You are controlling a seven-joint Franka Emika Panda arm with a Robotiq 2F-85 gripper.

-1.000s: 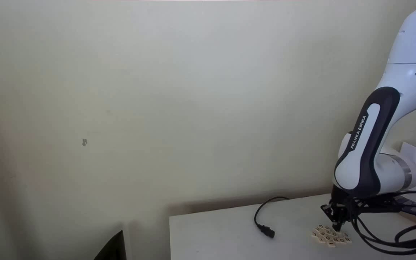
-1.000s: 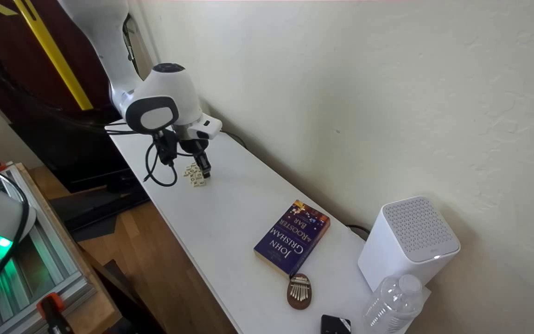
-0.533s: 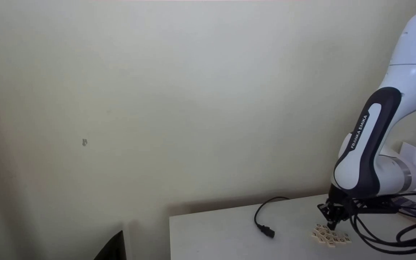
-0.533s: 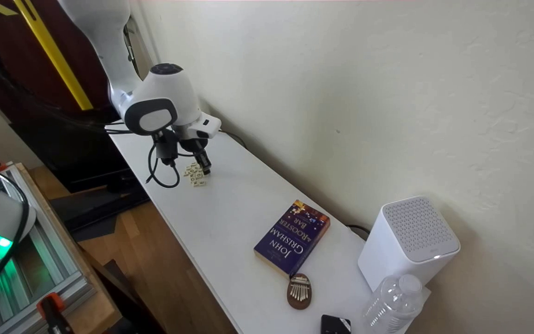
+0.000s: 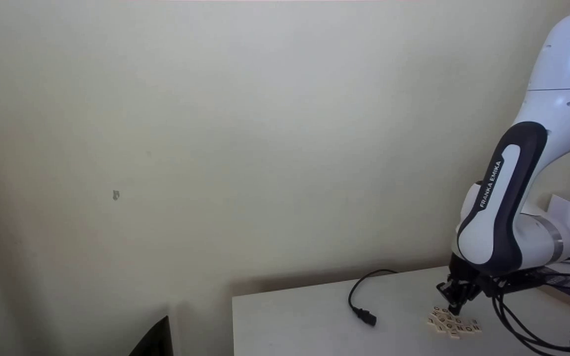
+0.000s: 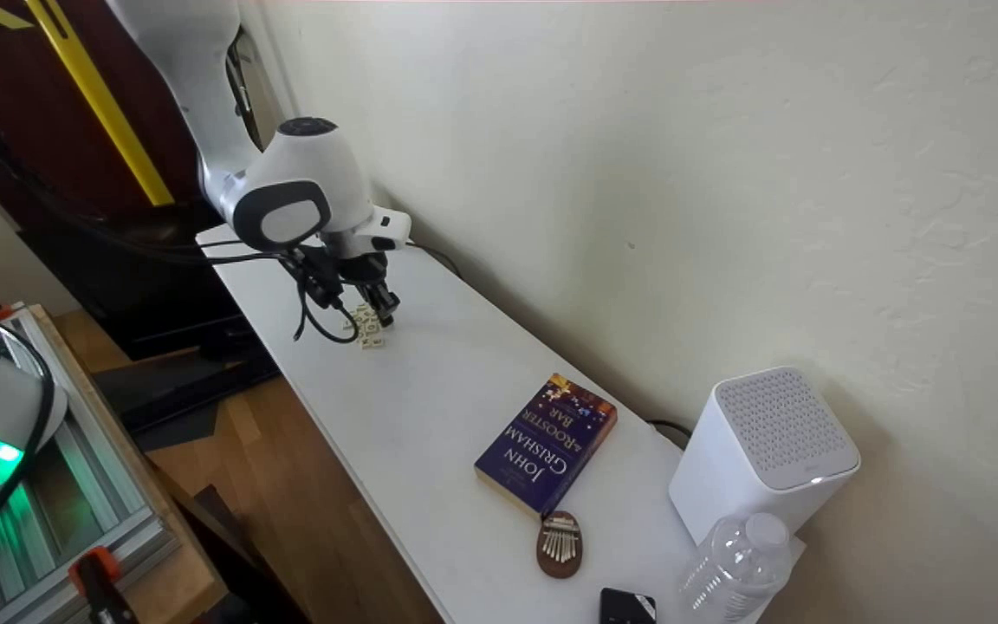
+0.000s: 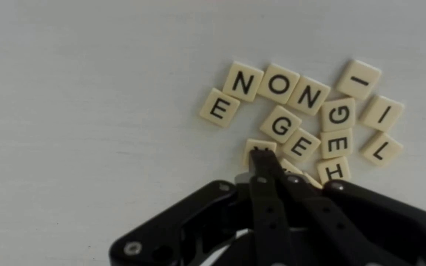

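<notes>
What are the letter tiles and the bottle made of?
The letter tiles look like cream plastic, smooth and dull, with no grain showing, but painted wood is possible. The bottle is probably shiny plastic: it's see-through with bright glints.

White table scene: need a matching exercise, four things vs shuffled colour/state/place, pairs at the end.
Column 1
1. gripper
2. letter tiles
3. book
4. bottle

Column 2
A. dark blue cover, reads JOHN GRISHAM
B. clear, see-through
C. black, close by the loose cluster of small squares
D. cream with black characters

Pairs: 1-C, 2-D, 3-A, 4-B
</notes>
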